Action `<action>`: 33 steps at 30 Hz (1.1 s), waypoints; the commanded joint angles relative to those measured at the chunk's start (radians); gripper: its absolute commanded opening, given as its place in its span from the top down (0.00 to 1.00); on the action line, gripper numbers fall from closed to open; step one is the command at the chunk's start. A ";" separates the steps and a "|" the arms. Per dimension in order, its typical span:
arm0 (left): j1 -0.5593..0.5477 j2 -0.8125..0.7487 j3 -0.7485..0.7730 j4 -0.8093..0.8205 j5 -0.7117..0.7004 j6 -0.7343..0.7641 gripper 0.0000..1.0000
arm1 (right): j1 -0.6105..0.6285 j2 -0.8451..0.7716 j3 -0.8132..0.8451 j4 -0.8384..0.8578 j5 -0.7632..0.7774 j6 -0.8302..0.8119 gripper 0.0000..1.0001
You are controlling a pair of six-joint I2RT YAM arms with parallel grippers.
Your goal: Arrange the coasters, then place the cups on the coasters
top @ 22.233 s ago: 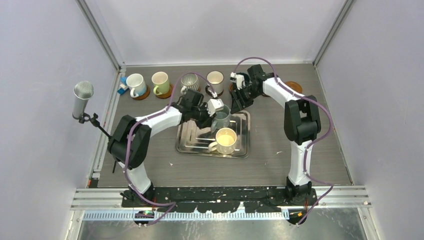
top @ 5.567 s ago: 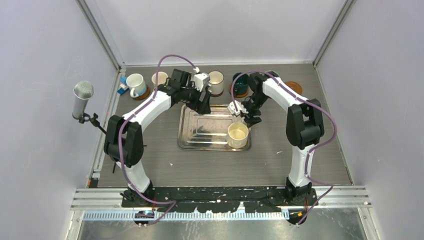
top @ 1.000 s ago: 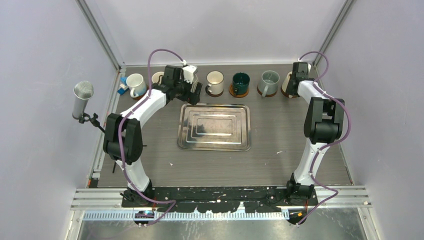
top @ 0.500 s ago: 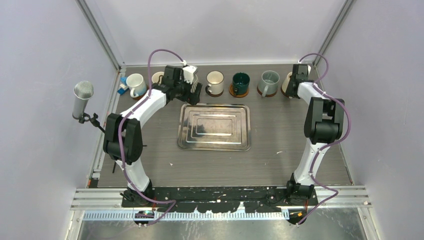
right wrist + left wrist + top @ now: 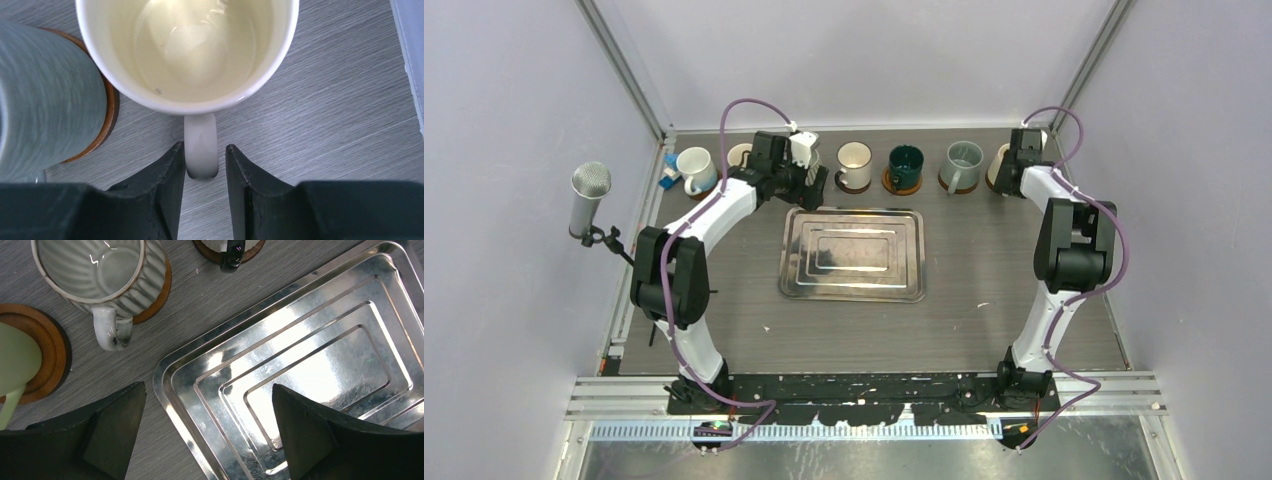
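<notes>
The cream cup (image 5: 190,45) stands at the row's right end, just beside the grey-blue cup (image 5: 45,95). The right gripper (image 5: 204,150) straddles its handle (image 5: 201,132), jaws a little apart — a sliver of gap shows, so no real grip. Its coaster is probably hidden underneath. Best to part wider, then lift clear without nudging the handle. The left gripper (image 5: 207,387) hovers wide open and empty over the tray (image 5: 165,375).

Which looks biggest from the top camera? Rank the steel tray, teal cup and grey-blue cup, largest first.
1. steel tray, by far the largest.
2. grey-blue cup.
3. teal cup.
</notes>
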 commanded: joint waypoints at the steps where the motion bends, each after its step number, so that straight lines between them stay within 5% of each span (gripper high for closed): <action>1: 0.006 -0.005 0.037 0.004 0.017 0.003 0.00 | 0.002 -0.084 -0.005 0.014 -0.009 0.018 0.59; 12: 0.006 -0.025 0.010 -0.035 0.053 0.074 0.00 | 0.001 -0.163 -0.023 -0.042 -0.060 -0.012 0.51; 23: 0.052 -0.081 -0.103 -0.161 0.119 0.233 0.00 | 0.020 -0.397 -0.129 -0.145 -0.347 -0.282 0.36; 33: 0.067 -0.074 -0.209 -0.217 0.119 0.504 0.07 | 0.315 -0.416 -0.241 -0.128 -0.461 -0.498 0.35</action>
